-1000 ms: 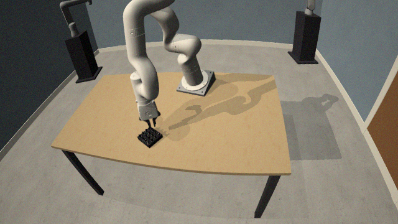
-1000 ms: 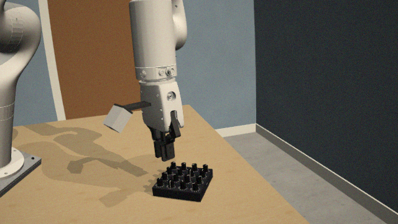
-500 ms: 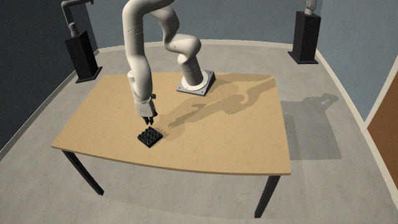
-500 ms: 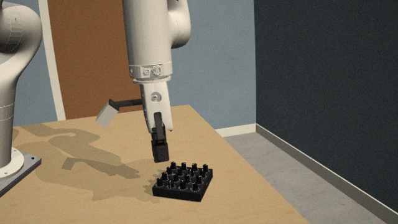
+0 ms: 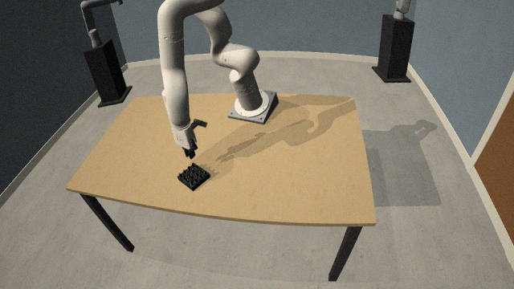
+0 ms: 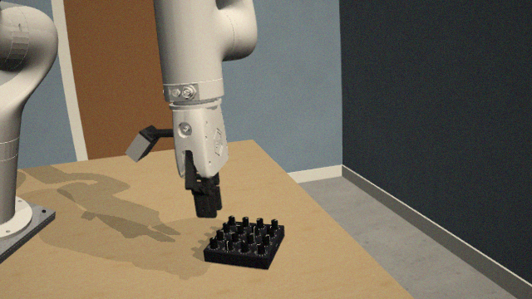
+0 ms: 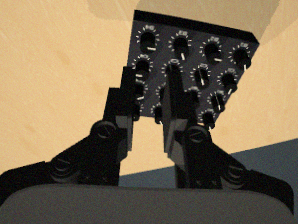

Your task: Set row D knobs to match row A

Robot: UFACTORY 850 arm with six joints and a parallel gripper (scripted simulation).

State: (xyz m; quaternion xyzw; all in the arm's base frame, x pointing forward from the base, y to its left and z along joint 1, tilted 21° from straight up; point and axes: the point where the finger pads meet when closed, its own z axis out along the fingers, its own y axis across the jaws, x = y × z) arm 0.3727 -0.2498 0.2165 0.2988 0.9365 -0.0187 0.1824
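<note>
The black knob box (image 5: 193,176) stands on its feet on the wooden table, near the front left edge. It also shows in the exterior view (image 6: 245,245) and in the wrist view (image 7: 189,72), with several rows of small black knobs with white lines. The knob names and marks are too small to read. My gripper (image 5: 189,153) (image 6: 206,212) hangs pointing down, a little above the box and beside its far edge. In the wrist view its fingers stand narrowly apart with nothing between them; a few knobs show behind the fingertips.
The arm's base plate (image 5: 254,106) is bolted at the back of the table. Two black pedestals (image 5: 106,72) (image 5: 394,48) with other robot arms on them stand on the floor behind. The table's front edge (image 5: 161,205) runs close to the box.
</note>
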